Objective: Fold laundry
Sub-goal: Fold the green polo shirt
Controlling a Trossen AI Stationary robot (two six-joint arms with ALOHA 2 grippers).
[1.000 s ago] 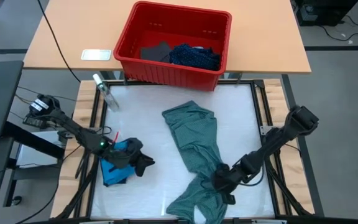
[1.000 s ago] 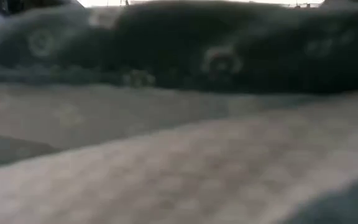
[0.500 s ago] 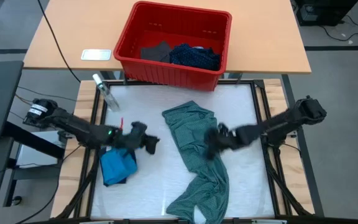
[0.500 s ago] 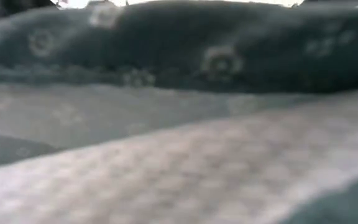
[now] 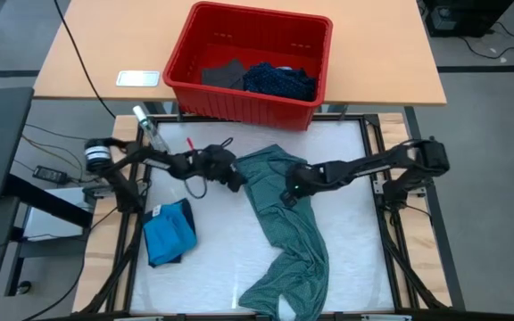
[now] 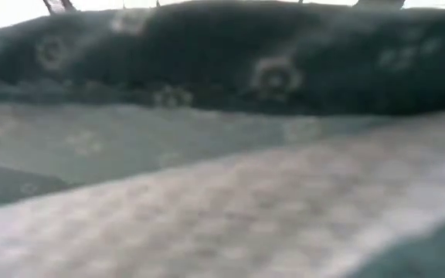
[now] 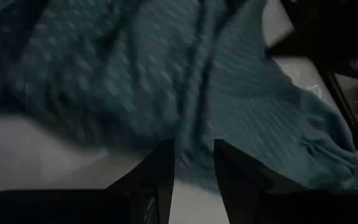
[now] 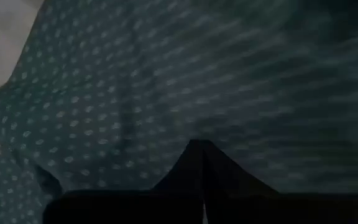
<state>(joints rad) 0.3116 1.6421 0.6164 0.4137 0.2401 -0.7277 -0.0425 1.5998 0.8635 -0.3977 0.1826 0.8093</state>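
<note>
The grey-green trousers lie mid-table, their long axis running from 12 o'clock near the red bin point(image 5: 178, 58) down to 6 o'clock at the near edge, bunched along their length. The bright blue garment point(image 5: 169, 234) sits at 8 o'clock. The low view is blocked by cloth pressed close. The bin holds a navy dotted piece point(image 5: 279, 80) and a dark piece point(image 5: 224, 74). The left gripper point(image 5: 236, 180), fingers slightly apart, is at the trousers' left edge. The right gripper point(image 5: 290, 189), fingers together, is over the trousers' upper part.
</note>
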